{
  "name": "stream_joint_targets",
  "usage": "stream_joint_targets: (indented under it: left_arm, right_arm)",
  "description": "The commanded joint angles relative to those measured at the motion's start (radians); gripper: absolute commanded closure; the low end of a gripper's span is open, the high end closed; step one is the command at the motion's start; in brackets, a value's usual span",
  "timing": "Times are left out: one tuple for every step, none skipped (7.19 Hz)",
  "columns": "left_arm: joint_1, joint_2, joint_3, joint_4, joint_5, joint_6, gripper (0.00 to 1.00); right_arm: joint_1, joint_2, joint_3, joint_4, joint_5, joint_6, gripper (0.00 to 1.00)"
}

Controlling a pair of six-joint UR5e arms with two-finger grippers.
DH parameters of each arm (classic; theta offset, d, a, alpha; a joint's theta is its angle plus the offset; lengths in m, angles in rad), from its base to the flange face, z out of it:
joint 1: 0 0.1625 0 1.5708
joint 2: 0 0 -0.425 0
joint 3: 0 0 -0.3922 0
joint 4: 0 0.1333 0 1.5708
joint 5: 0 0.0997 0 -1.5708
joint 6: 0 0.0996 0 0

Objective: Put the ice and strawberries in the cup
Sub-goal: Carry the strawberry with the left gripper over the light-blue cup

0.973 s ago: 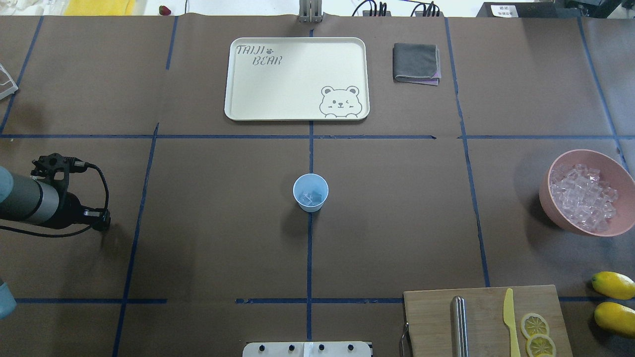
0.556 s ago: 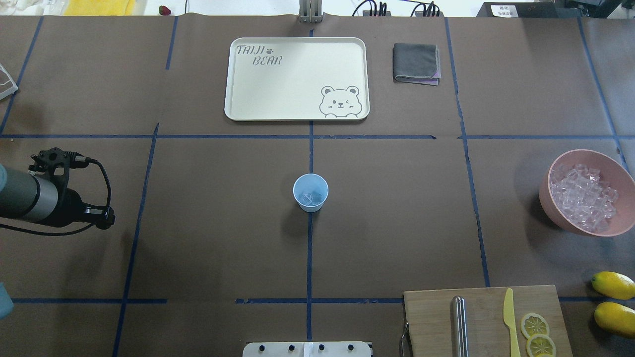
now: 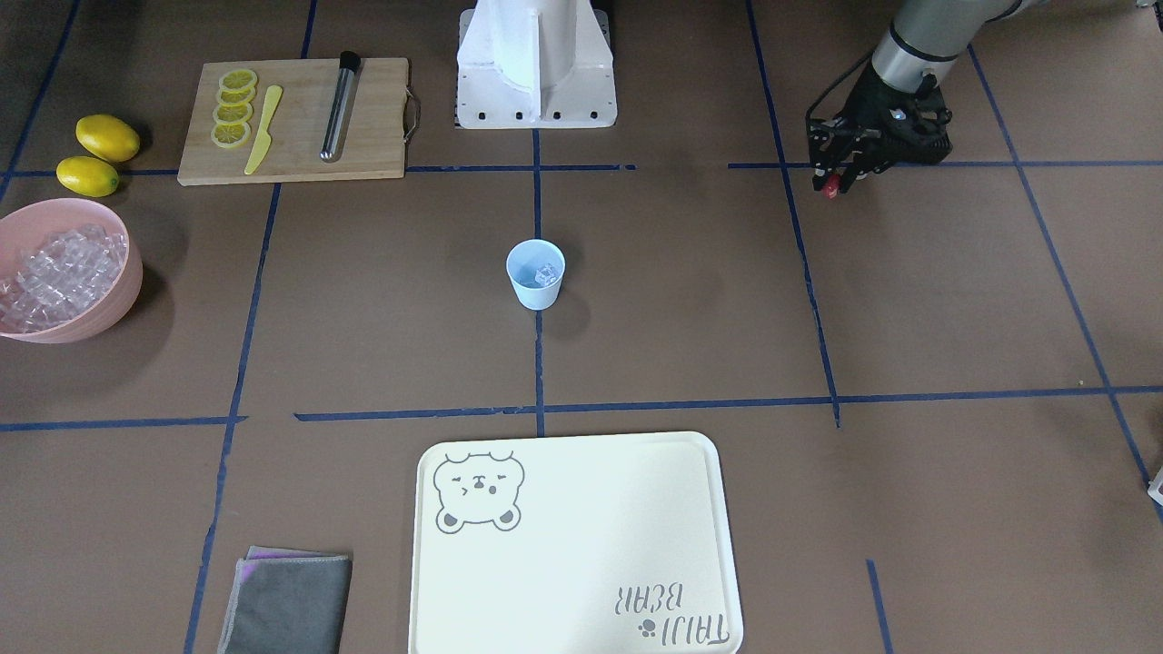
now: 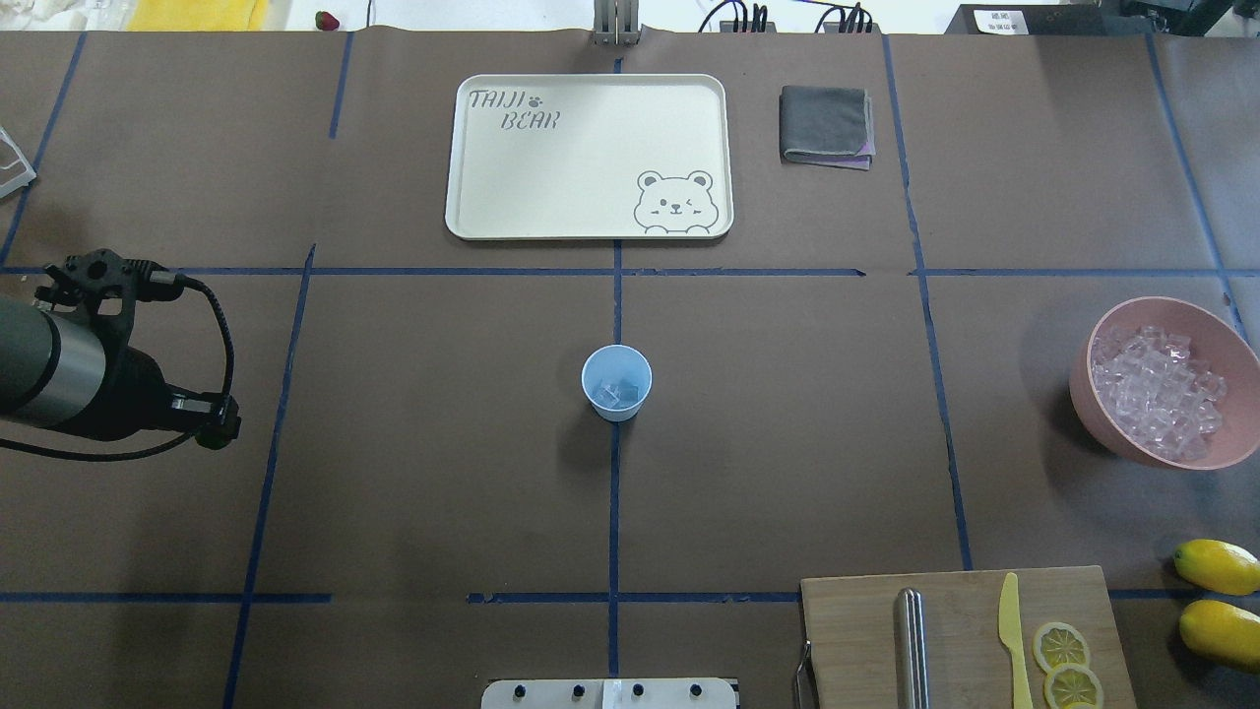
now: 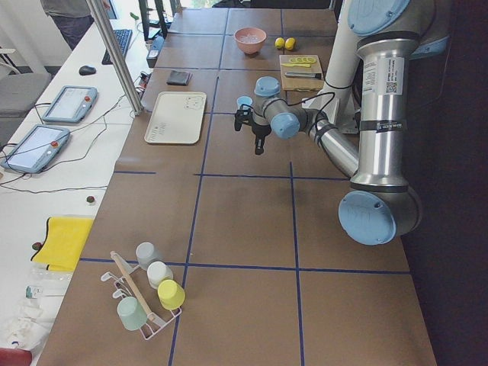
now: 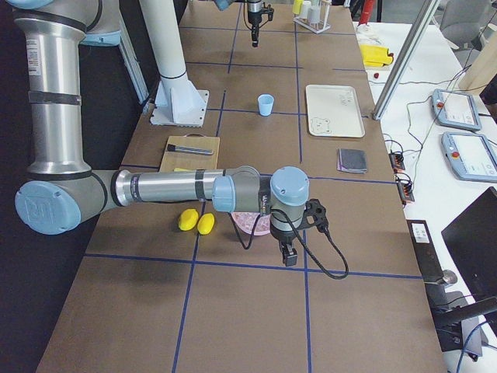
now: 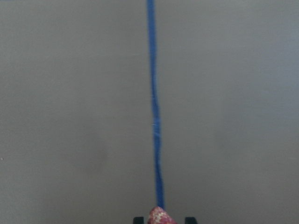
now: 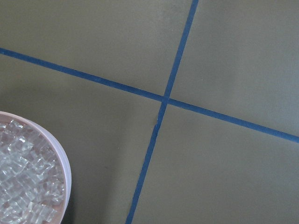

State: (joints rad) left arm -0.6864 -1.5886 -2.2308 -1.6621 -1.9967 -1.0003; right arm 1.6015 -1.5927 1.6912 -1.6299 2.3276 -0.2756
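Left tool (image 3: 833, 183) around strawberry (image 3: 830, 191)

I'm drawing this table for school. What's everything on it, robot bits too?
cup: one, pale blue, table's middle
ice: many cubes, clear, in cup and bowl
bowl: one, pink, robot's right end
strawberry: one, red, in left gripper
board: one, wooden, near edge, robot's right
lemons: two, yellow, beside board
lemon slices: four, yellow, on board
knife: one, yellow, on board
rod: one, silver, on board
tray: one, cream, far side
cloth: one, grey, beside tray
cup rack: one, white, robot's left end
left gripper: one, black, shut on strawberry, over table
right gripper: one, black, near bowl; open or shut unclear
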Motion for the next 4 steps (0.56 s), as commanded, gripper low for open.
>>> stream_joint_targets:
  left_arm:
    - [0.007,-0.185,0.002,0.184,0.004,0.005,1.0]
    - [0.013,-0.294,0.09,0.197,0.006,-0.003,1.0]
    - [0.021,-0.4,0.187,0.199,0.009,-0.009,1.0]
    - [0.042,-0.501,0.277,0.199,0.031,-0.059,1.0]
  right_arm:
    - [0.0,-0.001,-0.002,0.008,-0.005,0.001,0.0]
    - [0.0,-0.003,-0.001,0.008,-0.013,0.004,0.0]
    - [0.0,-0.003,-0.001,0.008,-0.014,0.006,0.0]
    - [0.0,-0.003,0.001,0.008,-0.014,0.007,0.0]
